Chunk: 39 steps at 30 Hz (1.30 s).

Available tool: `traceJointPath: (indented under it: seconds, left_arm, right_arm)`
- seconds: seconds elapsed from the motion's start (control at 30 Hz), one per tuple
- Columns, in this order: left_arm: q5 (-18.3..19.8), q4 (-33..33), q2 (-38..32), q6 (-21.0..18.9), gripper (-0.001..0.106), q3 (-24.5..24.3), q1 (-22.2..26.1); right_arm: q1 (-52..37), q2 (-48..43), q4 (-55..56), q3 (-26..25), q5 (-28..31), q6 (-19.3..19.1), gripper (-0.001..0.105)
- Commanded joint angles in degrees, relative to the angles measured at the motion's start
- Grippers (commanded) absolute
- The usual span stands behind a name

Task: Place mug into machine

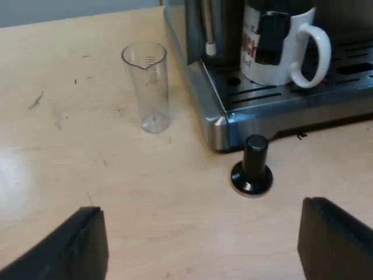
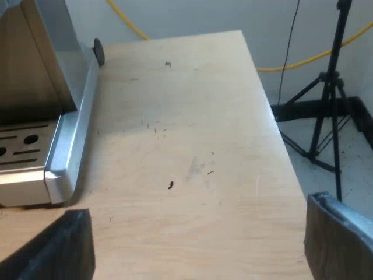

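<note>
The mug (image 1: 271, 73) sits on the espresso machine (image 1: 215, 116), its top cut off and a dark thing (image 1: 271, 32), maybe a spout, hiding part. My left gripper (image 1: 201, 230) is well apart from it, spread wide and empty, like my right gripper (image 2: 197, 233).

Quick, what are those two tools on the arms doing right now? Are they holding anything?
Left tool: open, holding nothing.
Right tool: open, holding nothing.
</note>
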Motion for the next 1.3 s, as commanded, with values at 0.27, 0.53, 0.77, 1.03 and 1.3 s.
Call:
traceJointPath:
  seconds: [0.27, 0.53, 0.77, 1.03, 1.3]
  left_arm:
    - [-1.4, -6.1, -8.2, -0.2, 0.068, 5.4, 0.0]
    - [-1.4, -6.0, -8.2, -0.2, 0.068, 5.4, 0.0]
    - [-1.4, -6.0, -8.2, -0.2, 0.068, 5.4, 0.0]
    - [-1.4, -6.0, -8.2, -0.2, 0.068, 5.4, 0.0]
    - [-1.4, -6.0, -8.2, -0.2, 0.068, 5.4, 0.0]
  right_arm:
    - [-0.2, -2.5, -0.4, 3.4, -2.6, -0.6, 0.087]
    - [-0.2, -2.5, -0.7, 3.9, -2.6, -0.4, 0.087]
    - [-0.2, -2.5, -0.7, 3.9, -2.6, -0.4, 0.087]
    - [-0.2, -2.5, -0.7, 3.9, -2.6, 0.6, 0.087]
    - [-0.2, -2.5, -0.7, 3.9, -2.3, 0.9, 0.087]
